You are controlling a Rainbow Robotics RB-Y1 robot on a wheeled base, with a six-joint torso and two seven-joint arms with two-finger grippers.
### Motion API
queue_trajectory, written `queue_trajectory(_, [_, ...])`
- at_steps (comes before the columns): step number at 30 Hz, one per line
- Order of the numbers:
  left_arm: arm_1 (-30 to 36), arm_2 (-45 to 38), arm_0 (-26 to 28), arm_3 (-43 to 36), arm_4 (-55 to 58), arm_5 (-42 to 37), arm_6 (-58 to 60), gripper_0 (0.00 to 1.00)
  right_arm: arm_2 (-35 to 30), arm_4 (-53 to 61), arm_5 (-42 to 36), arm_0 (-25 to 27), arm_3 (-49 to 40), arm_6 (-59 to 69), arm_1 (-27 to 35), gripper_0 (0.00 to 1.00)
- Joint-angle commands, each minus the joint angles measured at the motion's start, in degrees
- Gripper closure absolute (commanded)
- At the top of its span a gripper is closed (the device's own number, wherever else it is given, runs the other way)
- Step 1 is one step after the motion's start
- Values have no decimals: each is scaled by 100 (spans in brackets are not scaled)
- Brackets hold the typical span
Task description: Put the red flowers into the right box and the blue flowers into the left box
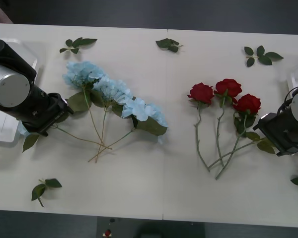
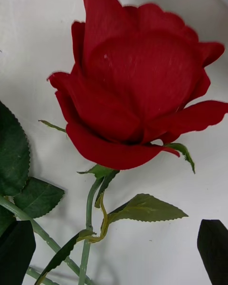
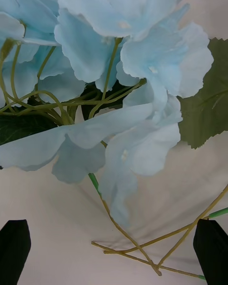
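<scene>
On the white table (image 1: pixel 154 183) I see two groups of flowers. The blue flowers (image 1: pixel 111 91) lie on the left half, three fluffy heads in a slanting row and a fourth mostly hidden under the left gripper, and their thin stems cross each other toward the near edge. The red flowers (image 1: pixel 223 94) lie on the right half, three blooms close together and a fourth hidden under the right gripper, with the green stems meeting below them.

The left gripper (image 3: pixel 114 247) is low over the table, right over the leftmost blue flower. Its two black fingers (image 3: pixel 14 247) are spread wide and hold nothing; between them and further ahead are pale blue petals and the crossing stems. Beside this arm, at the left edge of the table, is the left box (image 1: pixel 5 131), partly hidden by the arm.

The right gripper (image 2: pixel 114 254) is over the rose most to the right. Its fingers (image 2: pixel 213 249) are also apart, and one rose bloom stands large in front of them, not pinched. A white rim of the right box (image 1: pixel 295 77) shows at the right edge of the table.

Small green leaf sprigs (image 1: pixel 77 44) lie scattered around the table.
</scene>
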State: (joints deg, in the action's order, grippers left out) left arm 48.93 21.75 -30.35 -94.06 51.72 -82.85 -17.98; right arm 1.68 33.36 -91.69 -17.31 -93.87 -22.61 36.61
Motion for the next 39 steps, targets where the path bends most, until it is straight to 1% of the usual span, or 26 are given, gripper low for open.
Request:
queue_trajectory(1, [81, 145, -94, 10, -101, 137, 137, 0, -63, -137, 20, -71, -26, 99, -180, 0])
queue_trajectory(9, [73, 690, -94, 98, -163, 304, 225, 0, -54, -392, 152, -71, 159, -6, -488, 0])
queue_trajectory(16, [-59, 734, -103, 511, -127, 533, 198, 0, 236, -541, 591, -71, 458, 3, -532, 0])
queue_trajectory(20, [-121, 734, -112, 661, -171, 603, 189, 0, 253, -612, 618, -71, 502, -33, -567, 0])
queue_trajectory(21, [-130, 734, -103, 678, -180, 603, 189, 0, 253, -612, 626, -71, 493, -24, -576, 4])
queue_trajectory(22, [-138, 734, -103, 704, -180, 603, 198, 0, 253, -603, 618, -80, 493, -24, -585, 15])
queue_trajectory(23, [-138, 734, -112, 713, -180, 603, 198, 0, 253, -612, 618, -71, 502, -24, -585, 21])
queue_trajectory(24, [-156, 734, -112, 731, -180, 594, 198, 0, 253, -603, 618, -80, 493, -24, -585, 37])
queue_trajectory(26, [-174, 734, -103, 775, -180, 603, 198, 0, 245, -612, 626, -80, 502, -33, -585, 65])
queue_trajectory(28, [-174, 734, -103, 801, -180, 603, 189, 0, 253, -629, 626, -71, 493, -33, -576, 85])
queue_trajectory(29, [-174, 734, -103, 810, -180, 603, 189, 0, 253, -629, 626, -71, 502, -33, -585, 97])
queue_trajectory(30, [-174, 734, -103, 810, -180, 603, 189, 0, 245, -620, 626, -80, 502, -33, -576, 100])
queue_trajectory(39, [-209, 734, -103, 907, -163, 594, 189, 0, 218, -585, 618, -106, 431, -50, -532, 100])
